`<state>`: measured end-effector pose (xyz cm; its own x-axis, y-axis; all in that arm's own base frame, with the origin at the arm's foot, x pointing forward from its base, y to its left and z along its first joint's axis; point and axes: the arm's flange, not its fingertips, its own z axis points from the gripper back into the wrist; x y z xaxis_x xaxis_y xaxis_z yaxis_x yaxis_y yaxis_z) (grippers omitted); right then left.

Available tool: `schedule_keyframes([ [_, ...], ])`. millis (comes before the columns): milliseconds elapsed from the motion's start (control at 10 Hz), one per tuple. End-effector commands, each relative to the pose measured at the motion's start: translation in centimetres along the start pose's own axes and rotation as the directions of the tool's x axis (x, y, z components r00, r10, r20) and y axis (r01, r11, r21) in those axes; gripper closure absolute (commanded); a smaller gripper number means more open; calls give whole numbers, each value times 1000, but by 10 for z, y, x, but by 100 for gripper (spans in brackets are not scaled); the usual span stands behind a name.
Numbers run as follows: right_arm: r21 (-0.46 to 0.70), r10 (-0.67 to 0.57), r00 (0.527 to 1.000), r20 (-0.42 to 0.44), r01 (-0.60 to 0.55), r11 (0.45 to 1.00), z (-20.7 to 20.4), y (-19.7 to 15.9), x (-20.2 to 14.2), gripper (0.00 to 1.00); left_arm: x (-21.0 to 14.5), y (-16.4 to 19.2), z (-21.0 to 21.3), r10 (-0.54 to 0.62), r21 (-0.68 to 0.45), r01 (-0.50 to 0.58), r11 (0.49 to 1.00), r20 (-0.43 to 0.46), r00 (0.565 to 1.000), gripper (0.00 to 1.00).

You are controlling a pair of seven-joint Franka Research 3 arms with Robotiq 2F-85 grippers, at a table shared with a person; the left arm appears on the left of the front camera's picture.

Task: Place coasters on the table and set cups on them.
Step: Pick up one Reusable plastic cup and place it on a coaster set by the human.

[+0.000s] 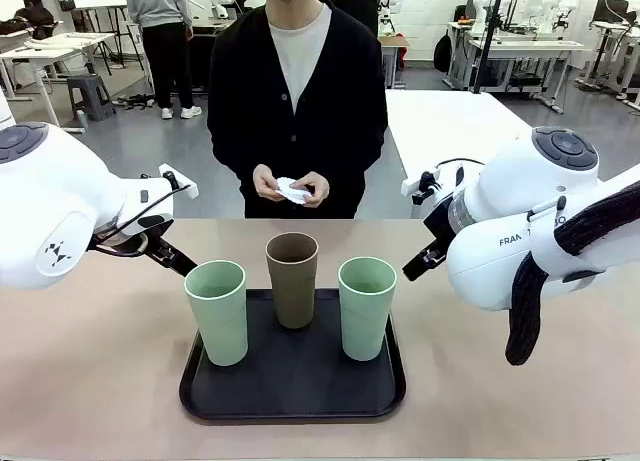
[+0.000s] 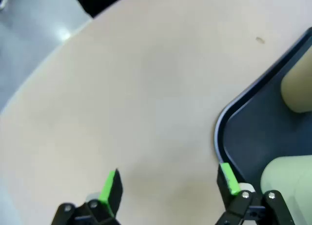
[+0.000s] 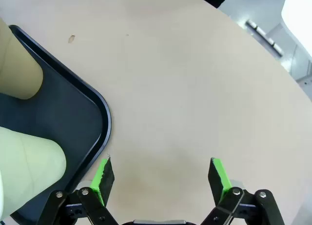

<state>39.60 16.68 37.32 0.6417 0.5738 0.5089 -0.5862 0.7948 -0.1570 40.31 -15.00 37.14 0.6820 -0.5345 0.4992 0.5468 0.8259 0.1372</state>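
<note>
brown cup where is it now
In the front view the brown cup stands upright at the back middle of the black tray, between the left mint green cup and the right mint green cup.

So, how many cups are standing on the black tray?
3. A green cup on the left of the tray, a brown cup at the back middle, a second green cup on the right. None looks hidden.
</note>
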Motion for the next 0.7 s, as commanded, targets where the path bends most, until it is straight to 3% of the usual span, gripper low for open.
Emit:
schedule_keyframes([
  [0, 0, 0, 1000, 0, 0, 1000, 0, 0, 0, 0, 0, 0, 0, 0, 0, 0, 1000, 0, 1000, 0],
  [600, 0, 0, 1000, 0, 0, 1000, 0, 0, 0, 0, 0, 0, 0, 0, 0, 0, 1000, 0, 1000, 0],
])
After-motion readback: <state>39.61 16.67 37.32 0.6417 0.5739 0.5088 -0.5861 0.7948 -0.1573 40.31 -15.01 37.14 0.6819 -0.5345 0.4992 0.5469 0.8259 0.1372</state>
